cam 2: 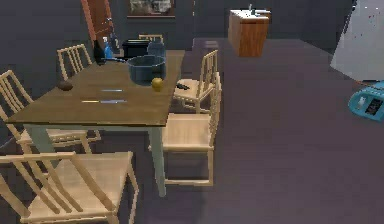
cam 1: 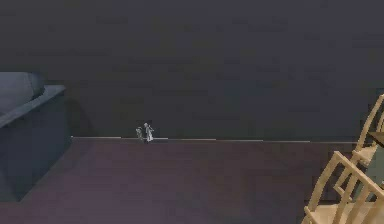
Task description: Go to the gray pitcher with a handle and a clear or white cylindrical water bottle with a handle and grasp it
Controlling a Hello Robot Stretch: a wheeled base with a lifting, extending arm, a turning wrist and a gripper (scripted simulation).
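The gray pitcher could not be told for sure: a small gray-and-white thing (cam 1: 146, 132) stood on the floor at the foot of a dark wall (cam 1: 220, 60), too small to name. The claw's state could not be told.

A wooden table (cam 2: 60, 108) stood nearest, and the rest is placed from it. On the table's far half sat a wide bluish glass bowl (cam 2: 145, 68). A yellow-green round fruit (cam 2: 157, 84) lay just beside the bowl, toward the table's edge on the arm side view's right. A brown round thing (cam 2: 66, 86) lay near the table's opposite edge, and thin flat pieces (cam 2: 105, 97) lay at its middle. At the table's far end stood a blue bottle (cam 2: 107, 48) among darker things.

A near chair (cam 2: 75, 185) of pale wood stood at the table's near end, and a side chair (cam 2: 190, 135) stood against its long side. Well beyond the table's far corner stood a brown cabinet (cam 2: 248, 33). Well apart from the table, at the arm side view's right, a teal thing (cam 2: 368, 101) lay on the floor.

A dark blue sofa (cam 1: 25, 115) stood at the forward view's left, well apart from the small gray-and-white thing
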